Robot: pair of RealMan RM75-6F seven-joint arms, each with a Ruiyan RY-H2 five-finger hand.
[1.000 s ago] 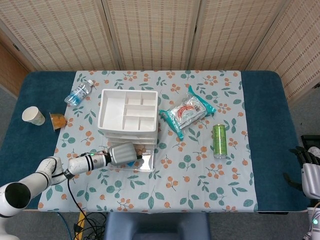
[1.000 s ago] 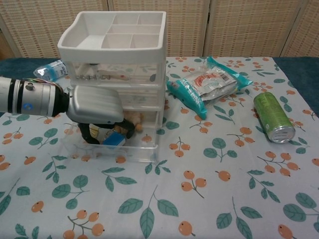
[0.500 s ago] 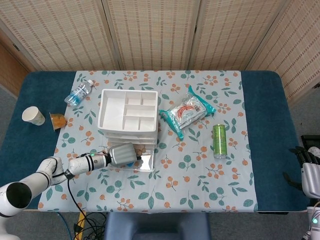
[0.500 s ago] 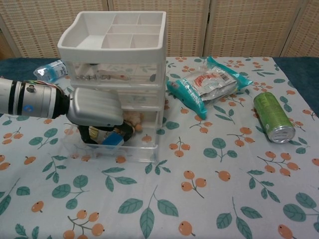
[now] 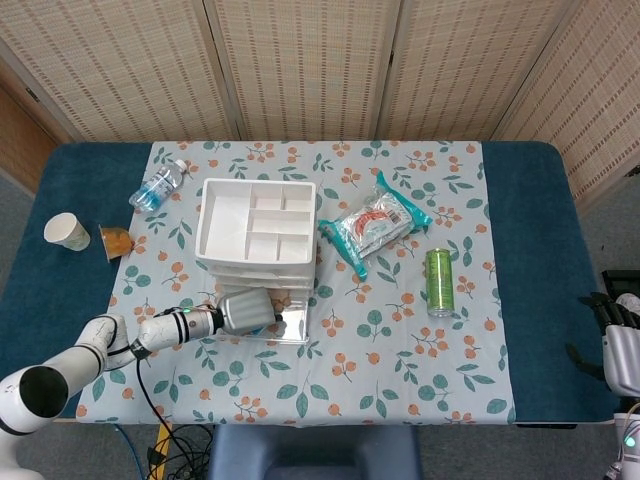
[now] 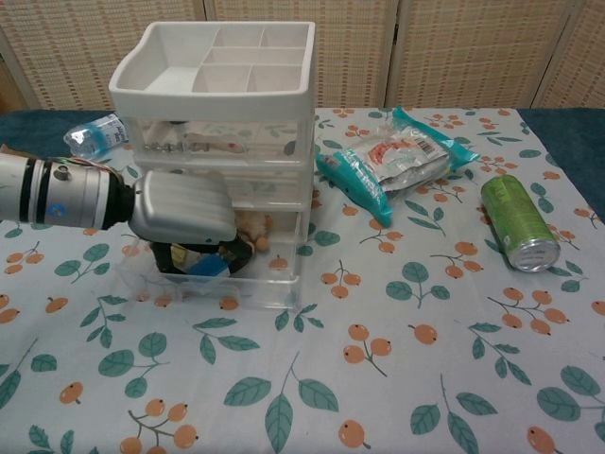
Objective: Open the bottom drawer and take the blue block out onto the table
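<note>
- Directly beneath your left hand (image 6: pixel 182 210), inside the pulled-out bottom drawer (image 6: pixel 216 282), lies the blue block (image 6: pixel 207 266); its fingers (image 6: pixel 168 257) curl down around it. They look closed against the block, though the clear drawer wall and the hand's back hide the contact, so you cannot be sure the hold is firm.
- The block sits below the palm, just toward the drawer's front wall; its long axis appears to run roughly across the drawer, but too little shows to be certain.
- Your left hand is the one at the block; your right hand (image 5: pixel 620 350) hangs well apart, off the right edge of the bench (image 5: pixel 535 250), and its fingers cannot be read.
- Just beyond your fingers, toward the right of the same drawer, rests a small tan object (image 6: pixel 253 228). Judge it a snag risk on the lift.
- The upper drawers (image 6: pixel 216 144) of the drawer unit (image 6: pixel 210 66) stand beyond the hand, so the way out is likely straight up.
- On the bench to the right lie a snack packet (image 6: pixel 397 156) and a green can (image 6: pixel 515 223).
</note>
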